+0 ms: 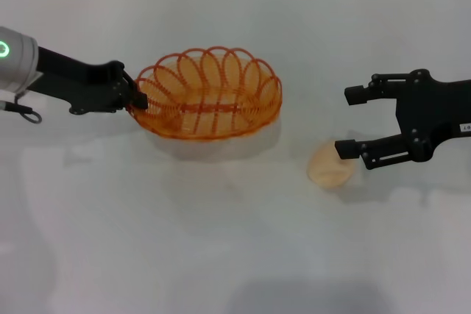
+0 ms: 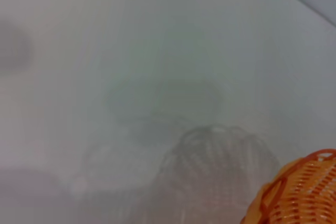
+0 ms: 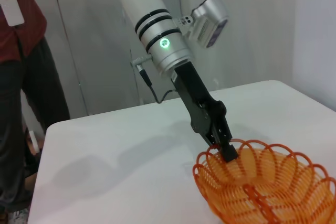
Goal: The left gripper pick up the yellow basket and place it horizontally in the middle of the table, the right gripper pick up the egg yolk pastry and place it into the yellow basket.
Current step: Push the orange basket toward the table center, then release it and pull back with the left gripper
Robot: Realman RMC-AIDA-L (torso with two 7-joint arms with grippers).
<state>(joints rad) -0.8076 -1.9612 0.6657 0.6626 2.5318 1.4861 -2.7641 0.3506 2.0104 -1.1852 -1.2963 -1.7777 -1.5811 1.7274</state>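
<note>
The yellow basket (image 1: 213, 112) is an orange wire oval in the middle of the table (image 1: 221, 240), lying crosswise. My left gripper (image 1: 137, 101) is shut on the basket's left rim; a shadow shows under the basket, so it seems slightly raised. The right wrist view shows that claw (image 3: 227, 149) pinching the rim of the basket (image 3: 268, 190). A corner of the basket (image 2: 302, 192) shows in the left wrist view. The egg yolk pastry (image 1: 330, 166) lies on the table to the basket's right. My right gripper (image 1: 343, 122) is open and empty, its near finger well above the pastry.
The white table's far edge meets a grey wall at the top of the head view. In the right wrist view a person (image 3: 21, 77) stands beyond the table's far corner, behind my left arm (image 3: 157, 30).
</note>
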